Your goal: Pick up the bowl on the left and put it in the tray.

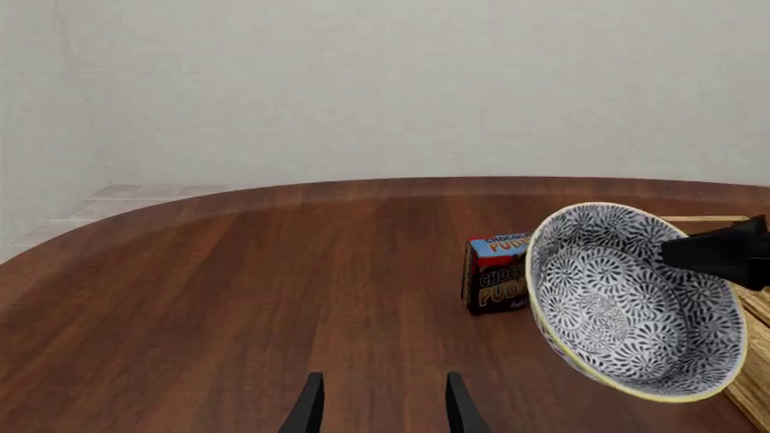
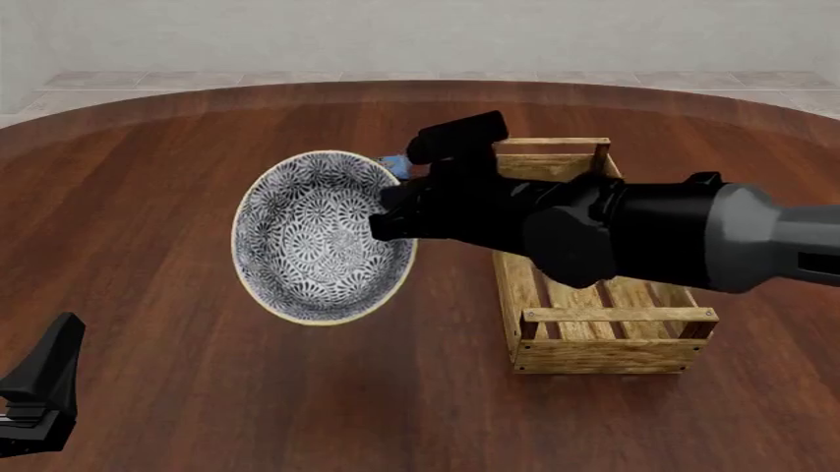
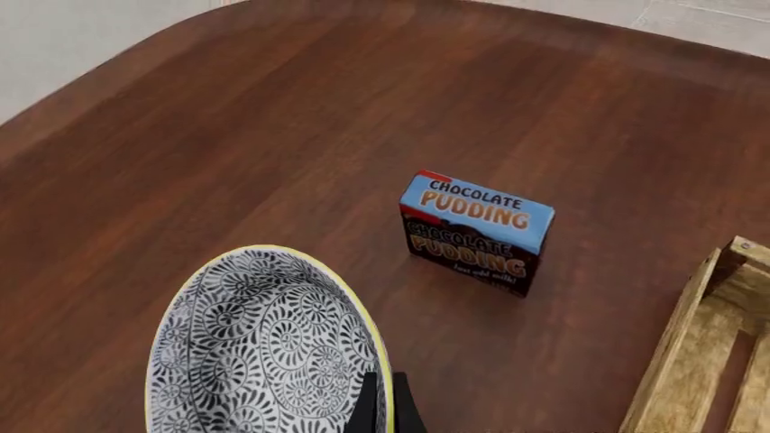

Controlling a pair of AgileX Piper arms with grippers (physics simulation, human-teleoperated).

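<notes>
The bowl (image 2: 315, 241), white with a dense blue-grey floral pattern and a pale yellow rim, hangs tilted on its side above the table, left of the tray (image 2: 615, 315). My right gripper (image 2: 389, 222) is shut on its rim; in the right wrist view the fingers (image 3: 385, 404) pinch the rim of the bowl (image 3: 259, 352). The tray (image 3: 680, 347) is a light-wood slatted crate, partly hidden behind the right arm. My left gripper (image 1: 382, 410) is open and holds nothing, low at the near left of the table (image 2: 39, 388), apart from the bowl (image 1: 632, 302).
A small chocolate pudding box (image 3: 475, 233) stands on the dark wood table beyond the bowl, near the tray's far left corner (image 1: 704, 218). The round table edge curves along the back, with pale floor tiles beyond.
</notes>
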